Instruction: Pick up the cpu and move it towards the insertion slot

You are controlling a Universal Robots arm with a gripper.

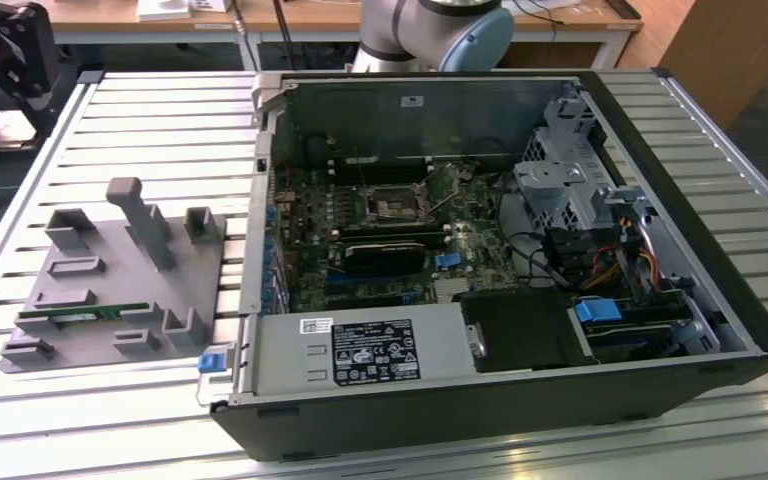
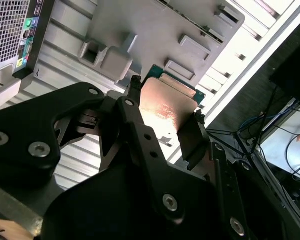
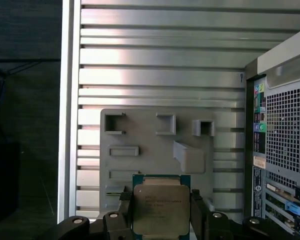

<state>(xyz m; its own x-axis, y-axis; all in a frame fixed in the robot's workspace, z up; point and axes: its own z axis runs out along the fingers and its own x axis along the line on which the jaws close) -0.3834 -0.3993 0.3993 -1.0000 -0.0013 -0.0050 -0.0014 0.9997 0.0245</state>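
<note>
Open computer case (image 1: 518, 420) lying flat on slatted metal surface (image 1: 157, 120). Within case: insertion slot (image 1: 395, 205), metal-framed and dark-centred, near middle; long black card (image 1: 384, 256) just beside it; labelled power supply (image 1: 357, 352) along near wall. Beside case, toward the exterior view's left: grey fixture tray (image 1: 104, 280) holding green memory stick (image 1: 80, 316). Behind case: robot arm base (image 1: 438, 30).

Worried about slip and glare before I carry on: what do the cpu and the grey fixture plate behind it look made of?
The cpu, held by the end effector, has a metal lid, smooth satin, catching a bright sheen, over a green circuit-board rim. The grey fixture plate looks like matte plastic, moulded or printed: uniform grey, no glare.
</note>
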